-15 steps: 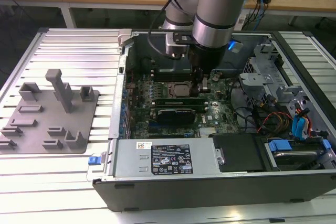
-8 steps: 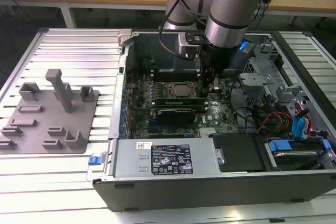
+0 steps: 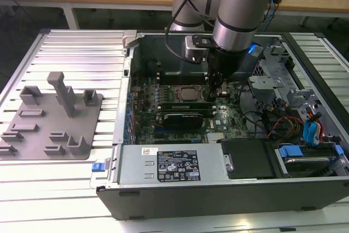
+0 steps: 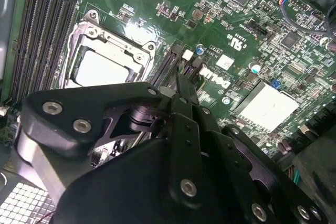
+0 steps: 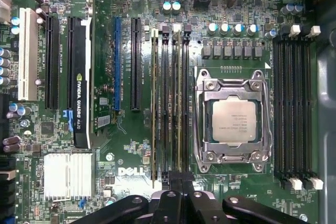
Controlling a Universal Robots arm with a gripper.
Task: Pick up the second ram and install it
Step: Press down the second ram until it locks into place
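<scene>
While pincer hangs low over board, green ram stick sits in slot just ahead, long side pointing away. Pincer grip: cannot tell.

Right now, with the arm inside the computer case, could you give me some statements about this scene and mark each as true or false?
1. The gripper is above the motherboard inside the open case. True.
2. A cooler with a fan covers the processor socket. False: the socket is uncovered, and the processor's silver lid shows.
3. A grey fixture plate lies outside the case, on the exterior view's left. True.
4. The black graphics card lies on the grey fixture plate. False: it sits on the motherboard.
</scene>
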